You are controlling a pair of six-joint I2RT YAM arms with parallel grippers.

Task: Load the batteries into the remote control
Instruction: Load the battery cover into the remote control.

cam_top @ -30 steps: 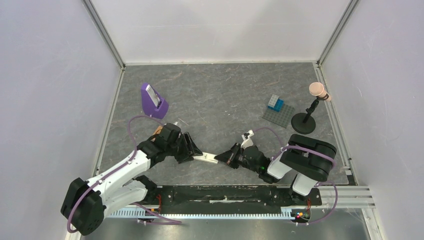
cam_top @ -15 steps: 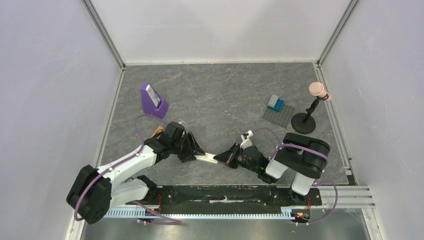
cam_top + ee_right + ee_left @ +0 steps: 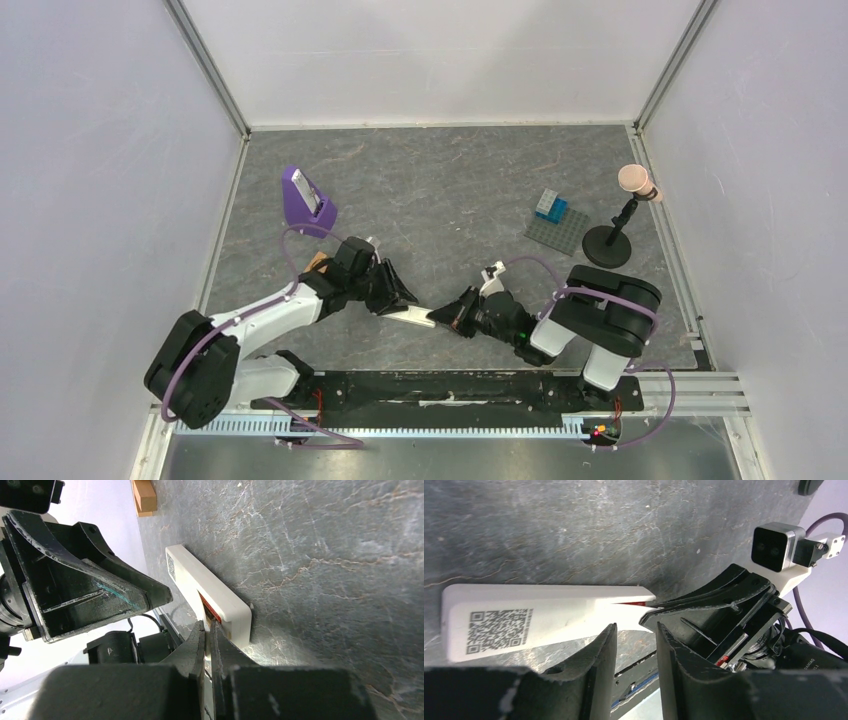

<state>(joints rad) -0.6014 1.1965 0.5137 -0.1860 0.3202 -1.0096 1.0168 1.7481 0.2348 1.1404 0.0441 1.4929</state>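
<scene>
A grey, marble-veined tabletop (image 3: 450,190) sits boxed in by plain pale walls (image 3: 440,60), with metal corner posts (image 3: 205,65) and even, soft light throughout.

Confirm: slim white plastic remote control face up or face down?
Face down: the remote control shows a QR-code label on top, no buttons or display.

At the top view's centre, the left gripper (image 3: 403,300) and right gripper (image 3: 447,318) cover both ends of the remote (image 3: 418,316). Low in the right wrist view, its own fingers (image 3: 192,647) hide the remote's near end. A red sliver (image 3: 209,611), possibly a battery, is mostly covered.
</scene>
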